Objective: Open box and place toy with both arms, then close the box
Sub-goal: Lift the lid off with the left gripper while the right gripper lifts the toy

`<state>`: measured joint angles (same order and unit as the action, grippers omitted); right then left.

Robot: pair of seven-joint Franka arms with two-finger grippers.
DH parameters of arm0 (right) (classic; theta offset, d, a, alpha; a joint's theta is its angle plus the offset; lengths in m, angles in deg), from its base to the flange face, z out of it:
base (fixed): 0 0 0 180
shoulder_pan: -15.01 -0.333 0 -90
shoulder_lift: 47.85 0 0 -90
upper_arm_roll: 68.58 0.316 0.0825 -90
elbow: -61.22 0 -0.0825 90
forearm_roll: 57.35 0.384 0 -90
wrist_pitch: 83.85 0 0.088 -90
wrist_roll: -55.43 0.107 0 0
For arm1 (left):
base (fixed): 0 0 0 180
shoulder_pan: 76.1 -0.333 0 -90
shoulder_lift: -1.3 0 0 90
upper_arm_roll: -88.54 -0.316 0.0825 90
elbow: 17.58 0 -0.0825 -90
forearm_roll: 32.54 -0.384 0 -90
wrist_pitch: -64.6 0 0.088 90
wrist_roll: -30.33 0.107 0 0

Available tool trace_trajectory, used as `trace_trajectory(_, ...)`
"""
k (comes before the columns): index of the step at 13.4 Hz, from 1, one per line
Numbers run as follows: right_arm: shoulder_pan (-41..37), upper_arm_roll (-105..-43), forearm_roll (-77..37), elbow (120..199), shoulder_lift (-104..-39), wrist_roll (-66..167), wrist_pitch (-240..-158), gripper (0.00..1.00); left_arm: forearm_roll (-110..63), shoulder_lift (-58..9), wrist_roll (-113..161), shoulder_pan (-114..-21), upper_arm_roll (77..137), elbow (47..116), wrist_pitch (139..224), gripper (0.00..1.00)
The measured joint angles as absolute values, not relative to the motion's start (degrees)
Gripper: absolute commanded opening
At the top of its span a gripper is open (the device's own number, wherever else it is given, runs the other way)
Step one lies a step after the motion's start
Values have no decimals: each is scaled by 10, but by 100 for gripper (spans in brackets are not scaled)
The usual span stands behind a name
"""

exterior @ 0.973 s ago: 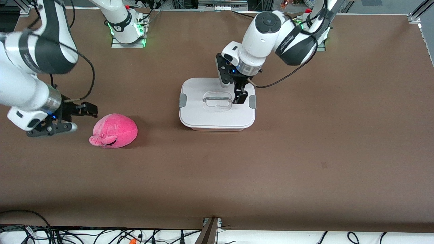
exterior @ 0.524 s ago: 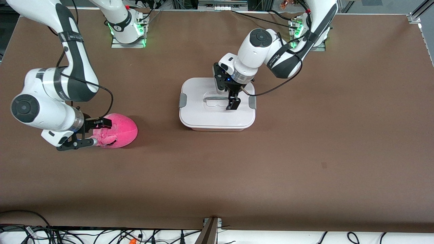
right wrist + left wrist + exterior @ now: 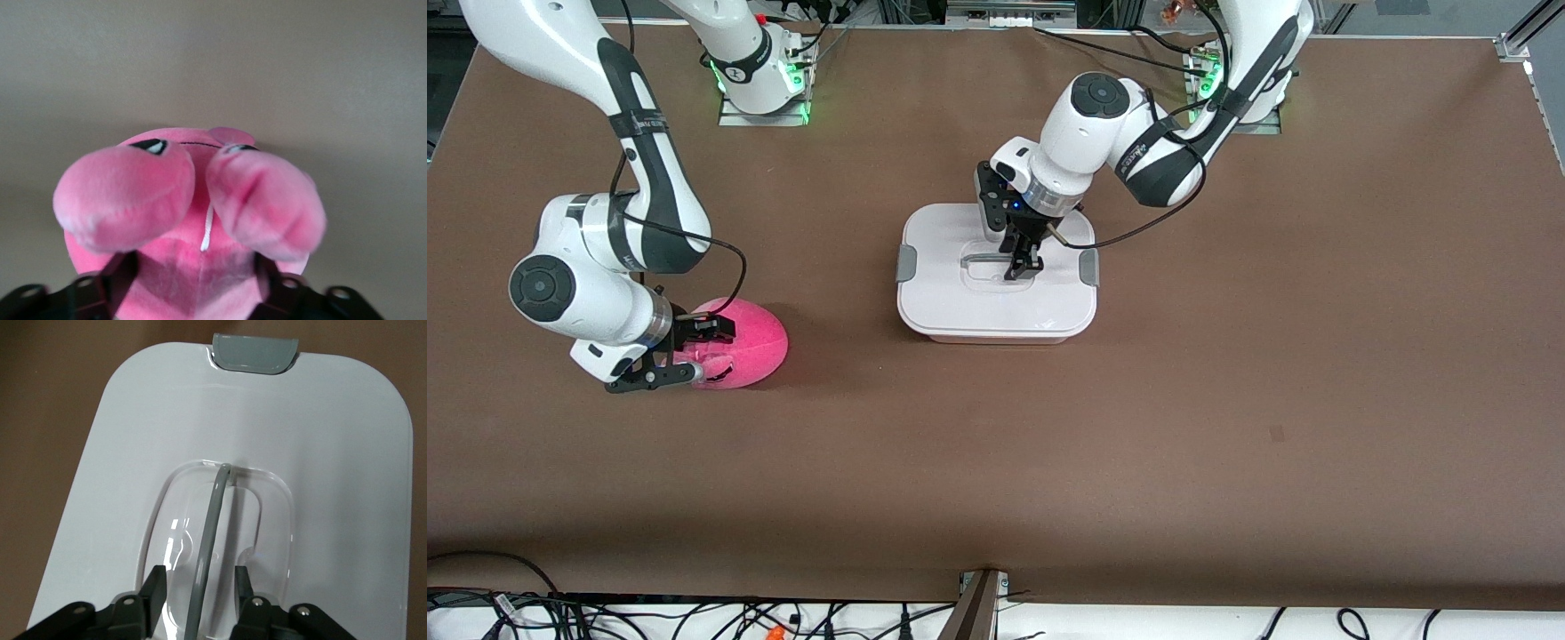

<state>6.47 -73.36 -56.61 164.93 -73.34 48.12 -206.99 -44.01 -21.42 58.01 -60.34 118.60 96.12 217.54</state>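
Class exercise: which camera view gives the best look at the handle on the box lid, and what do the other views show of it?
The left wrist view: the handle fills it, running between the open left gripper fingers. The front view shows the handle only small, partly covered by that gripper on the lid. The right wrist view shows only the toy.

Round hot-pink plush toy [image 3: 193, 213] resting on plain brown table surface [image 3: 213, 67], two paler pink rounded lobes in front of its face, small dark eye marks, white thread at centre, black right gripper [image 3: 190, 283] fingers spread either side of toy's lower body
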Motion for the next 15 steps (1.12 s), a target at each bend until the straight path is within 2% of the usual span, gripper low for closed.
trace_trajectory(1,65,-734,-566,1650,-734,472,-2070,0,-440,-214,578,-603,1186,961,2175,0)
trace_trajectory(8,68,-734,-565,1645,-733,396,-2068,0,-443,-214,579,-602,1186,961,2174,0)
trace_trajectory(11,67,-730,-565,1624,-728,329,-2038,0,-443,-201,578,-602,1186,952,2154,0)
trace_trajectory(13,66,-725,-565,1603,-720,249,-2000,0,-441,-180,572,-602,1189,929,2091,0)
trace_trajectory(15,66,-718,-565,1583,-706,154,-1976,0,-427,-155,569,-603,1189,879,1960,0)
